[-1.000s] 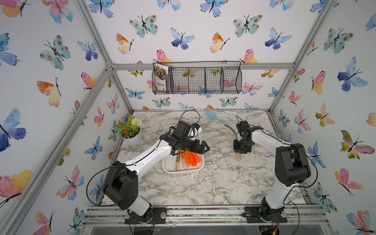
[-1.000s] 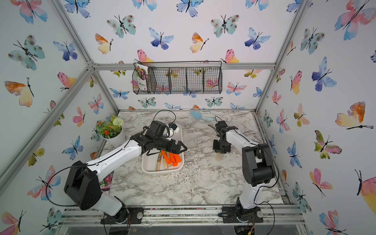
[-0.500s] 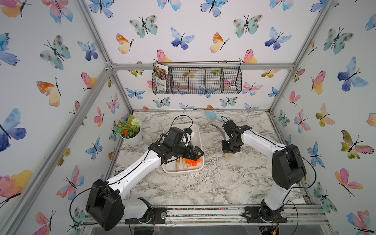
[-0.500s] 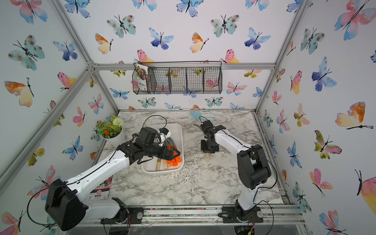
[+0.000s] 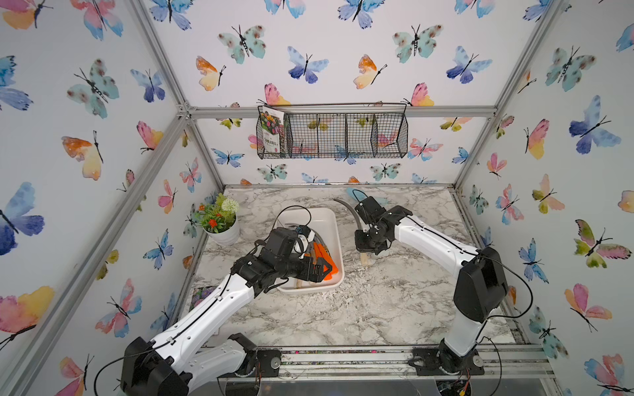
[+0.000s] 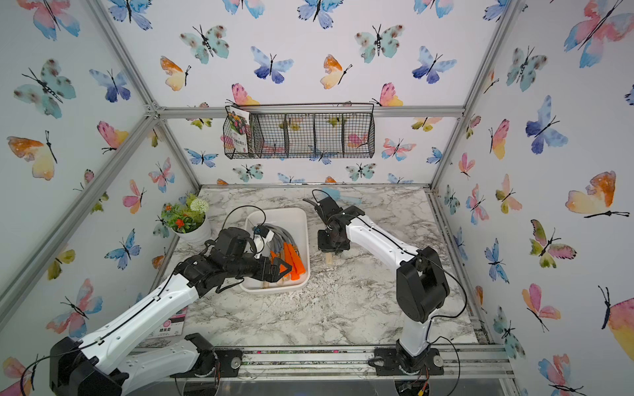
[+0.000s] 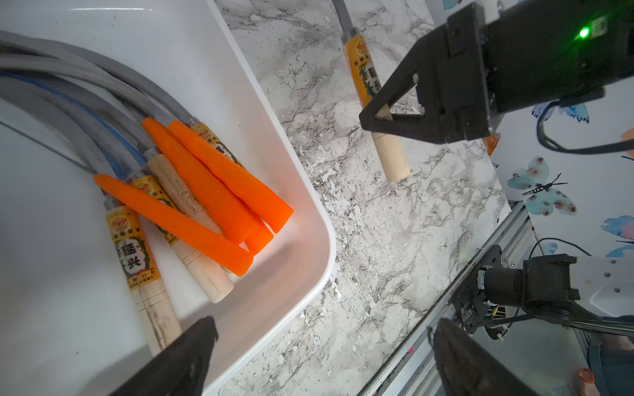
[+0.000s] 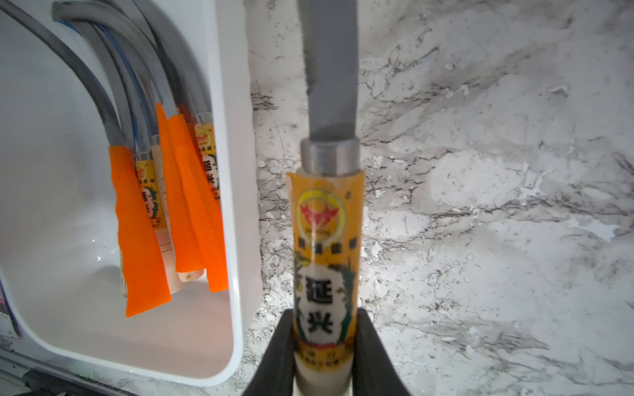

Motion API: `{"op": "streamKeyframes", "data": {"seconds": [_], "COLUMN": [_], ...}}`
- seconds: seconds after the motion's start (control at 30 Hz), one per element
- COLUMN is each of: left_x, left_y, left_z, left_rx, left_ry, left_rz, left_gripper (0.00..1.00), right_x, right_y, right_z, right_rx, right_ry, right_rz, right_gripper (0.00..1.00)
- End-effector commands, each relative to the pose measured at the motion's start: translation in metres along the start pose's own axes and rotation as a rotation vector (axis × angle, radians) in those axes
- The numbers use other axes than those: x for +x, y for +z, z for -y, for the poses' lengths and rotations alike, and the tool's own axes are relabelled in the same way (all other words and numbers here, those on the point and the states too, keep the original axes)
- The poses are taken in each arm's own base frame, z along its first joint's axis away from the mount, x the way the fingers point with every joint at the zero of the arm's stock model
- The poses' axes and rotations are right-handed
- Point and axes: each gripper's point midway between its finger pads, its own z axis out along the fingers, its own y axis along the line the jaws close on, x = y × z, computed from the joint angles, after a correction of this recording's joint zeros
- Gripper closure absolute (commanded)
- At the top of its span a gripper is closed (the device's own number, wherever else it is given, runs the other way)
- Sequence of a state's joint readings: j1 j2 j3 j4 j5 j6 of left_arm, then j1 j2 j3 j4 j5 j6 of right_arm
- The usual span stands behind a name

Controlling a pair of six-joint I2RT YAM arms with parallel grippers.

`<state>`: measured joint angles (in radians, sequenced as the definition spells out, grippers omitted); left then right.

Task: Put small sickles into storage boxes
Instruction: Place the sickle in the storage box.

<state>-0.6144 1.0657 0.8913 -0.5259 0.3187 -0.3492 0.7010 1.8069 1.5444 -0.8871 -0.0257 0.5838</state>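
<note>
The white storage box [image 5: 319, 219] [image 6: 291, 219] lies mid-table. Several small sickles [image 5: 324, 255] [image 7: 206, 185] [image 8: 137, 223] rest in it, with orange and pale wooden handles toward the front and grey blades curving back. My right gripper [image 8: 324, 319] [image 5: 370, 241] is shut on the labelled wooden handle of another sickle [image 8: 324, 240] [image 7: 394, 154]. It holds this sickle just right of the box's rim, blade pointing to the back. My left gripper [image 7: 322, 325] [image 5: 322, 269] hangs open and empty over the box's front right corner.
A potted plant [image 5: 219, 223] stands left of the box. A black wire basket [image 5: 331, 135] with a seed packet hangs on the back wall. A pale blue trowel [image 5: 356, 195] lies at the back behind the right arm. A packet [image 6: 168, 324] lies front left.
My right gripper has carried its sickle leftward, closer to the box. My left arm has drawn back toward the front, with its open gripper now over the box's front end.
</note>
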Motion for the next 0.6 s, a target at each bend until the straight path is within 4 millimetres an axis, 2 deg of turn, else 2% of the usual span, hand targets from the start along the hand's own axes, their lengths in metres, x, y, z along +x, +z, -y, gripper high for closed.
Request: {"op": "streamKeyframes", "data": {"seconds": [0.0,0.4,0.57], "left_x": [0.006,0.028,0.03], "left_y": [-0.011,-0.034,-0.042], "left_z": [-0.009,-0.021,-0.027], "left_rx": [-0.05,-0.106,-0.129], "left_ry": [-0.022,-0.075,-0.11], "left_rz": [0.009,0.035,0.078], "left_gripper": [0.02,0.02,0.01], "right_x": [0.004,0.006,0.012], "right_y": [0.005,0.016,0.03], "right_z": [-0.014,-0.083,-0.1], "right_rx": [0.015,-0.08,-0.098], "right_ry": [-0.014,-0.097,-0.125], "right_rz": [-0.023,-0.038,-0.066], "right_gripper": [0.9,0.9,0.9]}}
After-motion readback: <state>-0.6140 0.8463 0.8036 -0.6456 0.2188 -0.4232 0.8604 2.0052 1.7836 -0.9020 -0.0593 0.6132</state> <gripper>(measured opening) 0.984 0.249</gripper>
